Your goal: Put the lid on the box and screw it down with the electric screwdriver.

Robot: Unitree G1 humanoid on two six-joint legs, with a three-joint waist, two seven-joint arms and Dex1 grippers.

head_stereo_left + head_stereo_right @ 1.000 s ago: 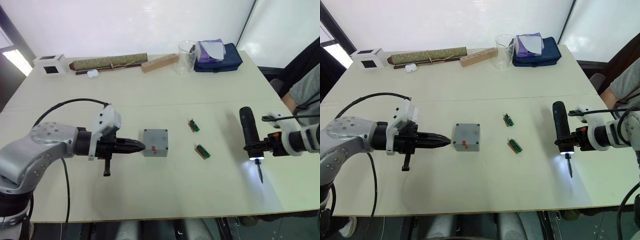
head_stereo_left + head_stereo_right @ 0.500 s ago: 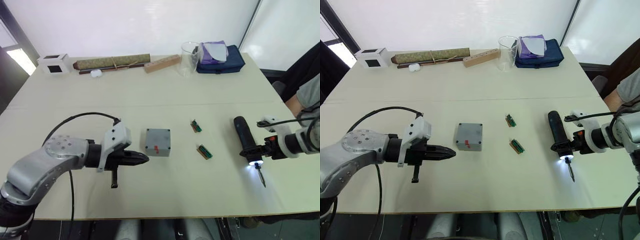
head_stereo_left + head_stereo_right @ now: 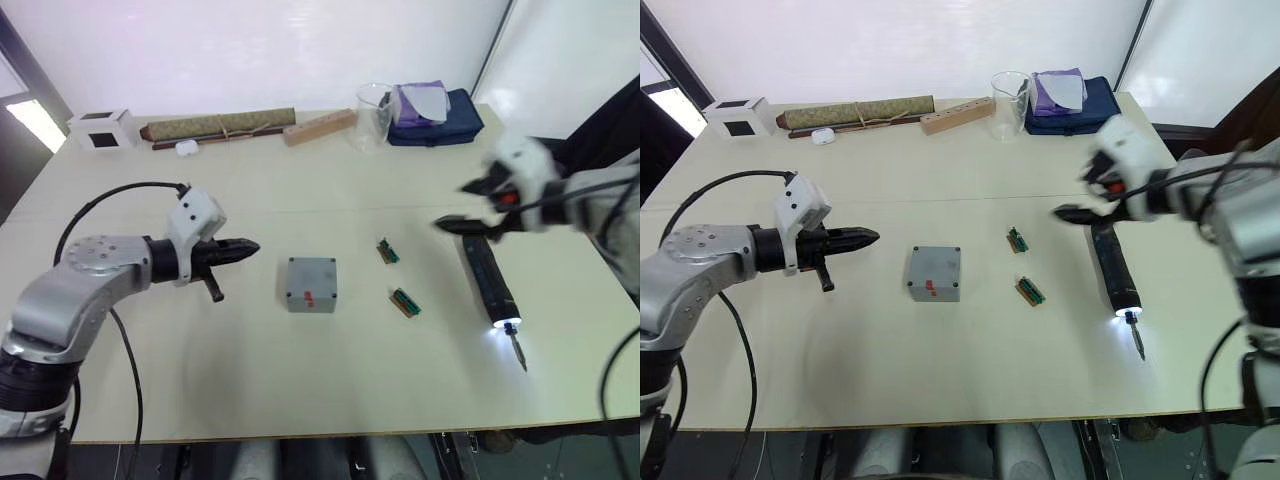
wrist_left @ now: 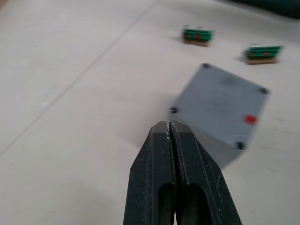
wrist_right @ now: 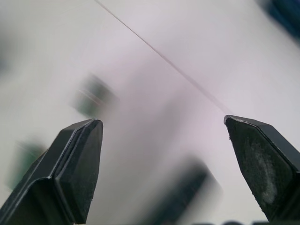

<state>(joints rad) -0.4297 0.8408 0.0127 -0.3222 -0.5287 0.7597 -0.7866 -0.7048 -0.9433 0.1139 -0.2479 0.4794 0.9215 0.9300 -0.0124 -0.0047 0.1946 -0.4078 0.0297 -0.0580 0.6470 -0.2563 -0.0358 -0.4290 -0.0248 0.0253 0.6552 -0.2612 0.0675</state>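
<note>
The box point(image 3: 311, 284) sits near the middle of the surface point(image 3: 300, 390) with the lid point(image 4: 224, 107) already flush on top, a dark screw spot at each corner and a small red mark near one edge, so it looks closed and ready for, or past, screwing; whether the screws are driven home is too small to tell. The electric screwdriver point(image 3: 487, 277) lies flat well to the box's right, its tip light on and bit pointing toward the near edge, apparently set down. Above its rear end the right gripper point(image 3: 470, 208) hovers blurred, its fingers spread wide and empty. The left gripper point(image 3: 240, 247) floats apart from the box on its left, fingers pressed together, holding nothing. Two small green parts point(image 3: 388, 251) lie between box and screwdriver; what they are is unclear.
</note>
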